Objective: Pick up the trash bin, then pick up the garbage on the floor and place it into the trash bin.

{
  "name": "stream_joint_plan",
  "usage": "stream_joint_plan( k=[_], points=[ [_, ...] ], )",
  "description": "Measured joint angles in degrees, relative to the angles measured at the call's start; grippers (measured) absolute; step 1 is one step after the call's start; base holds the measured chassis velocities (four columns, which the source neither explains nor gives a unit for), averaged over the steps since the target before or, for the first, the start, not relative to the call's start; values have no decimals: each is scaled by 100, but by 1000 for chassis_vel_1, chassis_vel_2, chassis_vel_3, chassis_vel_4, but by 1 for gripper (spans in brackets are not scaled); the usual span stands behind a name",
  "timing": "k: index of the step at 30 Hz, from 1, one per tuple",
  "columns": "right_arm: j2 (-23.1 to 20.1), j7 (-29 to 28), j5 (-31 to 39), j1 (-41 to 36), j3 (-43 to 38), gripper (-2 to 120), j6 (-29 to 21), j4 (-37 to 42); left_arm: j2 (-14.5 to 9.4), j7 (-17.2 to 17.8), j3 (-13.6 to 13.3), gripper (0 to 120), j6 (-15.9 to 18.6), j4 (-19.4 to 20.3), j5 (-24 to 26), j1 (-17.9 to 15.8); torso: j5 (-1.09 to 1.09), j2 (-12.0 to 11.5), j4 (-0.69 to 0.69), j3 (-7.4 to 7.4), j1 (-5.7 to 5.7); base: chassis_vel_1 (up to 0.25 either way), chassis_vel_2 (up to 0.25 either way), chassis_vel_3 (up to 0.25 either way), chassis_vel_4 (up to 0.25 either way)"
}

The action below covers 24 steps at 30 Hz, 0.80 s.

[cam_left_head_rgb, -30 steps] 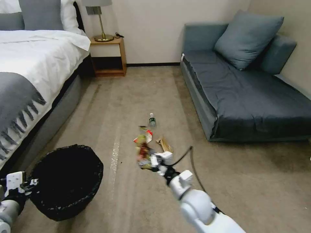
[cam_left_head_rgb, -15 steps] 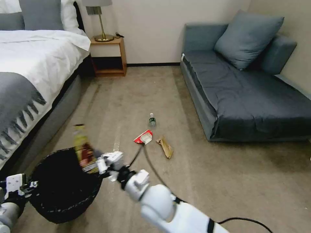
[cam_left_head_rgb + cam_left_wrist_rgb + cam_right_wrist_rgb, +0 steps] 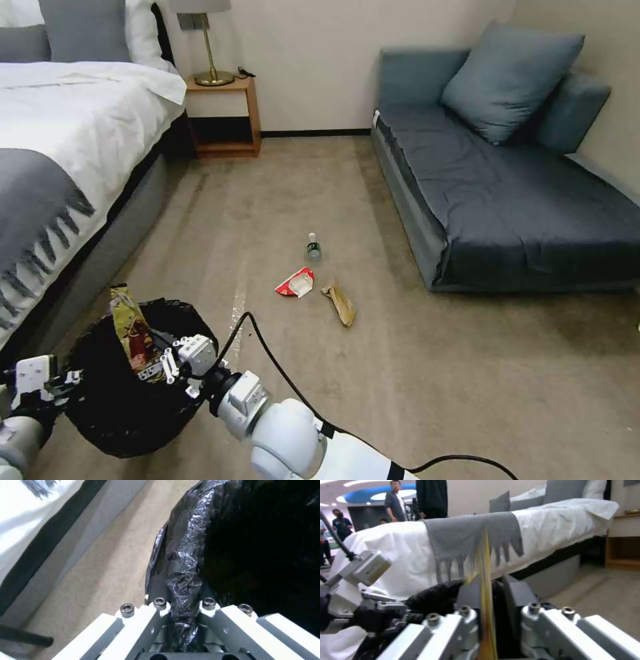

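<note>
Head view: right gripper (image 3: 158,365) jaws release glossy gold snack wrapper (image 3: 131,331) above round trash bin (image 3: 100,413); left gripper (image 3: 182,610) jaws clamp its crinkly rim.

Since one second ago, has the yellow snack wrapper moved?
Yes. The right gripper carried the snack wrapper left, away from the red-and-white carton on the carpet, to above the trash bin.

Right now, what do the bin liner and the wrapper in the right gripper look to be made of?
Bin liner: thin black plastic film, glossy; it crinkles and catches sharp highlights where the left gripper pinches the rim.
Wrapper: looks like printed foil or plastic film, gold-yellow with red; it stands as a thin stiff sheet, between the right gripper's opening jaws over the trash bin. Foil or plain plastic: can't tell.
</note>
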<state>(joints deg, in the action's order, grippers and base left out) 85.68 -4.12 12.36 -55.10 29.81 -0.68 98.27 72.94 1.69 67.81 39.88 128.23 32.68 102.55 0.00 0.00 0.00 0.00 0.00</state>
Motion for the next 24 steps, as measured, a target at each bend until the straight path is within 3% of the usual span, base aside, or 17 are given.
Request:
stream_joint_plan(
  k=[12, 18, 22, 23, 24],
  points=[
    [-220, -108, -278, -227, -397, 61, 76, 163, 99, -3, -41, 4, -1, 17, -31, -4, 1, 0, 1, 0, 0, 0, 0, 0, 0],
    [-964, -105, -646, -864, -1583, 86, 289, 882, 184, -22, 0, 4, -5, 30, -63, 4, 2, 0, 1, 0, 0, 0, 0, 0, 0],
    [-1115, -103, -719, -1263, -2092, 95, 432, 1167, 184, -26, 6, 4, -6, 31, -65, 8, 2, 0, 1, 0, 0, 0, 0, 0, 0],
    [-1247, -98, -764, -2020, -2763, 99, 694, 1559, 193, -26, 4, 4, -14, 21, -68, 10, 3, 0, -2, 0, 0, 0, 0, 0, 0],
    [-1247, -98, -764, -2020, -2763, 99, 694, 1559, 193, -26, 4, 4, -14, 21, -68, 10, 3, 0, -2, 0, 0, 0, 0, 0, 0]
  ],
)
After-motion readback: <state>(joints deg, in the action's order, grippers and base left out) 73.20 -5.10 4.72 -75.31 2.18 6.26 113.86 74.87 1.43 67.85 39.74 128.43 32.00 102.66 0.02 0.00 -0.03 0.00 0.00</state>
